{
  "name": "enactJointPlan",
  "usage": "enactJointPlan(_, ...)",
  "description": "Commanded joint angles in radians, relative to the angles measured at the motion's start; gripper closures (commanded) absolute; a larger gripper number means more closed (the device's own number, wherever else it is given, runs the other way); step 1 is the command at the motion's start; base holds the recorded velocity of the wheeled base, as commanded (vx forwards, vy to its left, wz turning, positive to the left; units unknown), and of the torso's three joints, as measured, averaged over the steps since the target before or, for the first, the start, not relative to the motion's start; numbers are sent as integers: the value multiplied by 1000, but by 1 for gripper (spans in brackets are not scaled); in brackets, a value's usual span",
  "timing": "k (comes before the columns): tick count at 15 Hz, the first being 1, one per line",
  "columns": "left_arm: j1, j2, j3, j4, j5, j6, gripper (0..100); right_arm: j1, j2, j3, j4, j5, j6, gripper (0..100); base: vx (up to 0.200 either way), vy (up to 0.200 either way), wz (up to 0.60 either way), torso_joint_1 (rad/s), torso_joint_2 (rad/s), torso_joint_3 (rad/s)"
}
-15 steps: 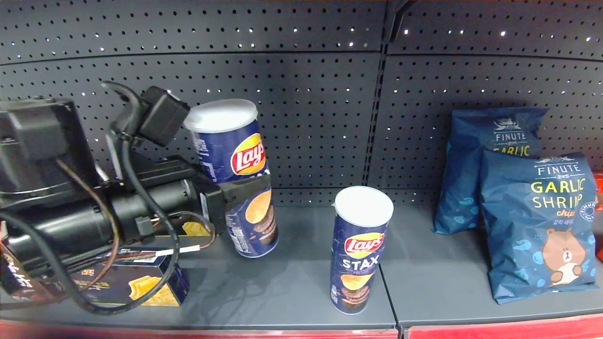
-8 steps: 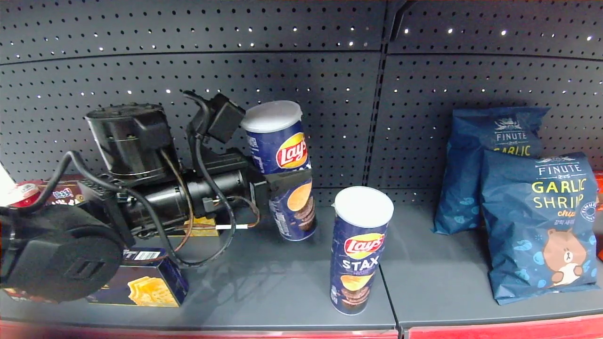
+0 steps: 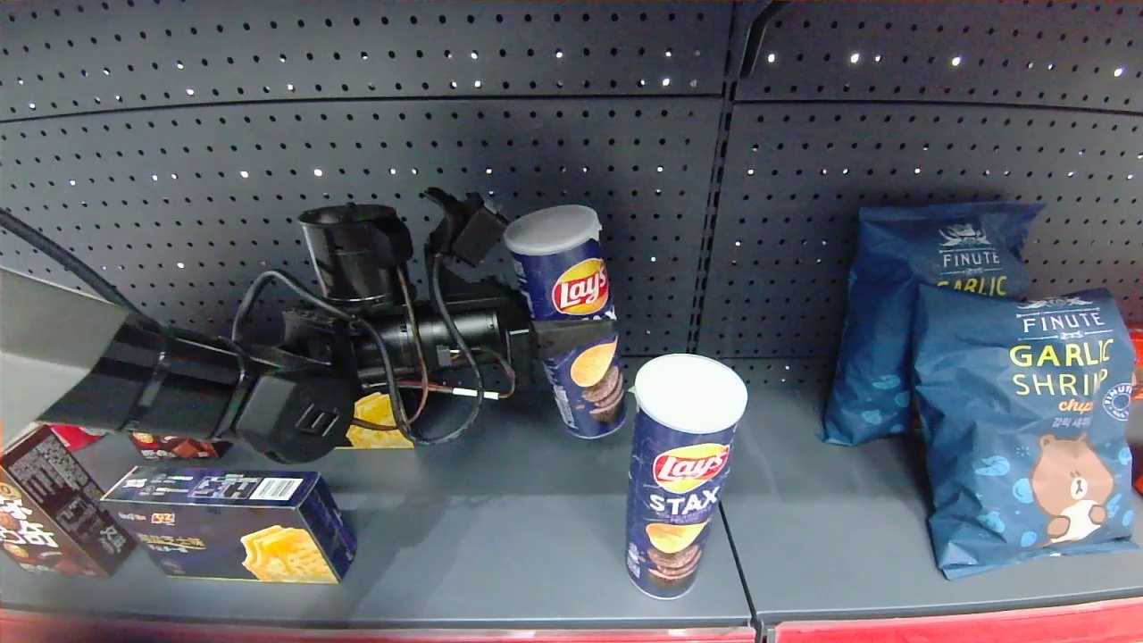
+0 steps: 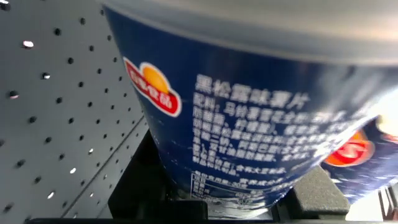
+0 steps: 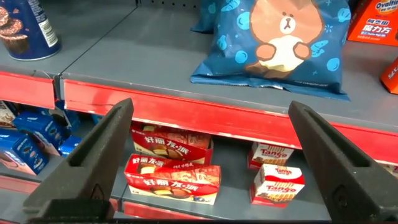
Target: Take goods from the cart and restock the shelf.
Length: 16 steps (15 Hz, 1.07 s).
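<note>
Two chip cans: the standing can is upright near the front edge of the shelf, and the held can, slightly tilted, is clamped round its middle by the left gripper close to the back panel, probably to go in behind the first. The right gripper gapes wide, empty, before the front edge.

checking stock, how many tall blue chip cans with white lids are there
2. One tall blue chip can with a white lid stands near the front of the grey shelf; the other, tilted, is clamped in the left gripper farther back.
</note>
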Motion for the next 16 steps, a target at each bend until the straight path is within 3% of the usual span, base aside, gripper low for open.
enactJointPlan(1, 7, 66, -45, 2, -28, -1, 100, 0, 1, 0, -1, 0, 0, 0, 0, 0, 0, 0, 0, 0)
enactJointPlan(7, 10, 147, -132, 8, -102, -1, 100, 0, 3, 0, -1, -1, -2, 0, 0, 0, 0, 0, 0, 0)
enactJointPlan(11, 32, 189, -258, 103, -110, 2, 100, 0, 1, 0, -1, -1, -3, 0, 0, 0, 0, 0, 0, 0)
enactJointPlan(16, 33, 219, -230, 106, -107, 19, 100, 0, 1, 0, -1, -1, -3, 0, 0, 0, 0, 0, 0, 0)
